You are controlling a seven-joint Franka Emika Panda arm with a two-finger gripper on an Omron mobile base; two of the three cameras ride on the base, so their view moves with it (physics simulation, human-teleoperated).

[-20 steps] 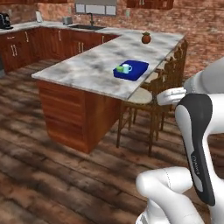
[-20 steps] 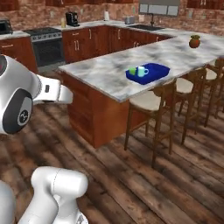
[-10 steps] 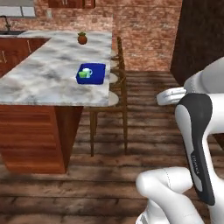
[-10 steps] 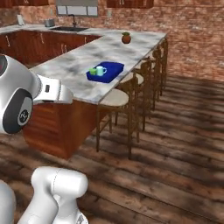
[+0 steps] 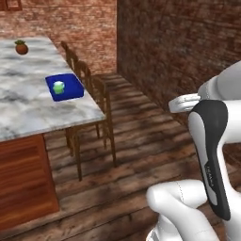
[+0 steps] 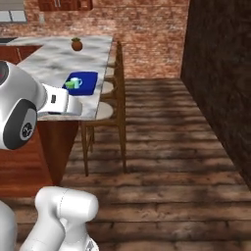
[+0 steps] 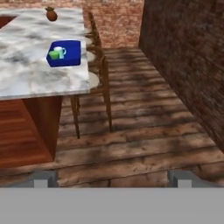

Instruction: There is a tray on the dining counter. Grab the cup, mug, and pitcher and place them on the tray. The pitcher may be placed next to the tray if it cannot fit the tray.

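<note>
The fingers (image 7: 113, 179) stand spread wide, holding nothing, above the wood floor. On the marble tabletop (image 7: 30, 65), the blue tray (image 7: 70, 54) holds the green cup (image 7: 53, 55) and teal mug (image 7: 59, 51), touching.

Wooden stools (image 5: 94, 101), brick wall (image 6: 147, 37), brown pitcher (image 7: 51, 15)

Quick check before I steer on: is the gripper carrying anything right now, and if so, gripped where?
Nothing is held. In the hand view the gripper stands open and empty over the wood floor, away from the tray, where the cup and mug sit.

Home kitchen: marble dining counter (image 5: 28, 103), stools (image 6: 110, 110), brick walls (image 5: 179, 52).
</note>
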